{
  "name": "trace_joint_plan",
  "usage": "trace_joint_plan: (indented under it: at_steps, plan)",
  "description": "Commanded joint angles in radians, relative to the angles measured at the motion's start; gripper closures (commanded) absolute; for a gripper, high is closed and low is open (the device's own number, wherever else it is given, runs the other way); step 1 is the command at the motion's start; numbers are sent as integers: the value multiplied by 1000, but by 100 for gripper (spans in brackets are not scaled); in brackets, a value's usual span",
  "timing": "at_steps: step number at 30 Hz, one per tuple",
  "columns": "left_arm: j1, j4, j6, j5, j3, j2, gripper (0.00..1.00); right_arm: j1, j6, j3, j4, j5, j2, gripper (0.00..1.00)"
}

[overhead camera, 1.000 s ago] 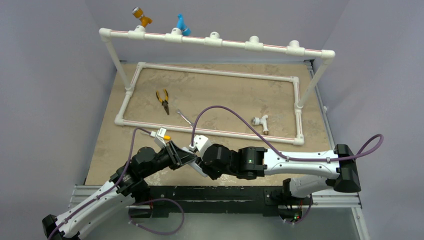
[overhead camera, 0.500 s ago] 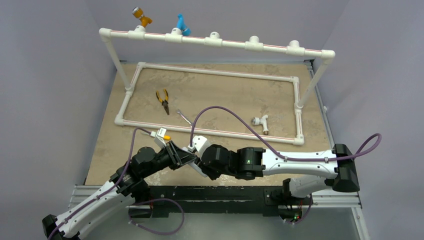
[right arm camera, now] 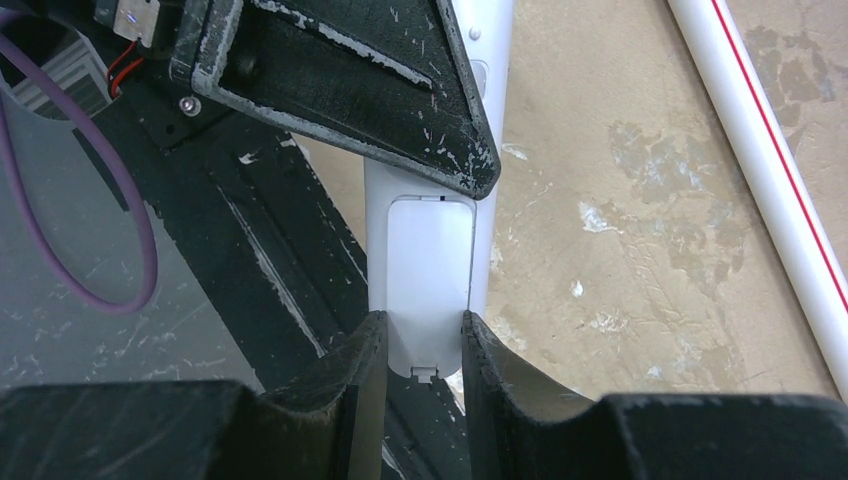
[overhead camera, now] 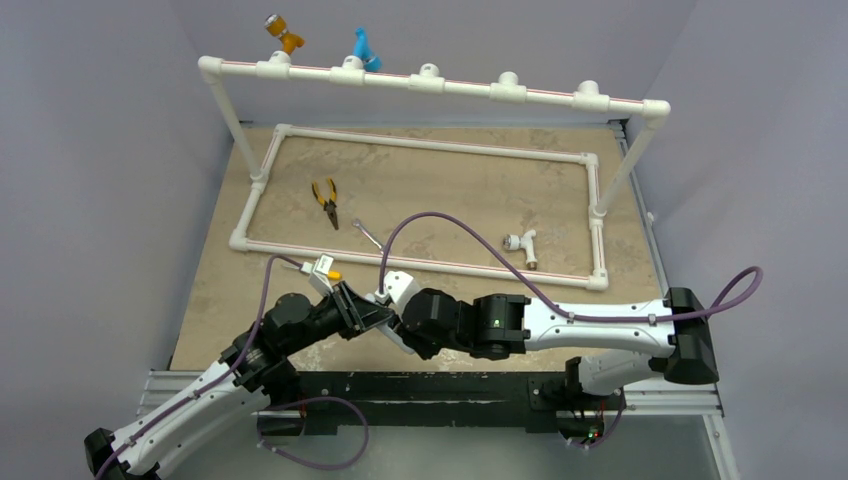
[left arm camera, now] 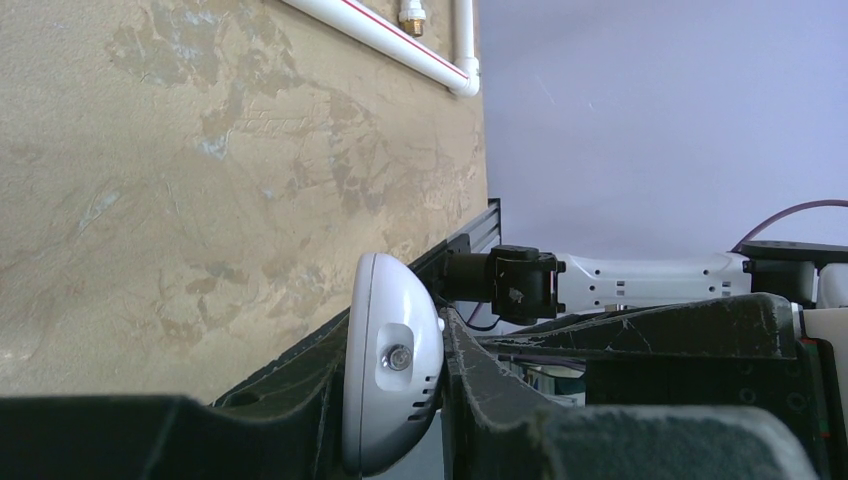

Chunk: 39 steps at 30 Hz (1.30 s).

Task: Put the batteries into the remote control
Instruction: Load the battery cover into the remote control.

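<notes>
Here, at six o'clock by the near edge of the tabletop (overhead camera: 450,190), the slim white remote control (right arm camera: 425,250) is clenched from both sides: the right hand (right arm camera: 422,330) on its back cover, seemingly shut, the left hand (left arm camera: 395,340) on its rounded, lens-tipped end.

A pipe frame (overhead camera: 430,145) lies flat on the desk (overhead camera: 210,290), filling its far half. Behind the frame, a raised rail (overhead camera: 460,88) spans the desk on two posts. One fitting (overhead camera: 283,33) sits atop the rail's left part, just left of another fitting (overhead camera: 365,47). Inside the frame, pliers (overhead camera: 325,201) lie to the left, a wrench (overhead camera: 369,237) lies beside the near pipe, and a tee fitting (overhead camera: 522,243) lies to the right. In front of the frame, left of centre, the remote control (right arm camera: 425,250) sits between the fingers of the left end effector (left arm camera: 395,400) and the right end effector (right arm camera: 420,335).
</notes>
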Motion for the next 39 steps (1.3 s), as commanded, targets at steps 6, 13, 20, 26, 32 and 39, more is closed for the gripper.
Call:
trace_joint_plan:
  at_steps: [6,13,20,26,32,39]
  plan:
    - [1,107,-17,29,24,3,100,4,-19,55,52,13,18,73]
    - [1,127,-27,35,16,5,100,5,-19,64,48,21,34,69]
    - [1,132,-32,35,9,-1,100,6,-19,66,44,26,35,60]
    - [0,134,-33,35,3,-2,100,5,-20,84,52,36,-3,52]
    - [0,159,-36,39,-9,-2,100,5,11,25,173,62,-114,47]
    - [1,210,-43,40,-24,-10,100,4,296,-225,343,287,-342,36]
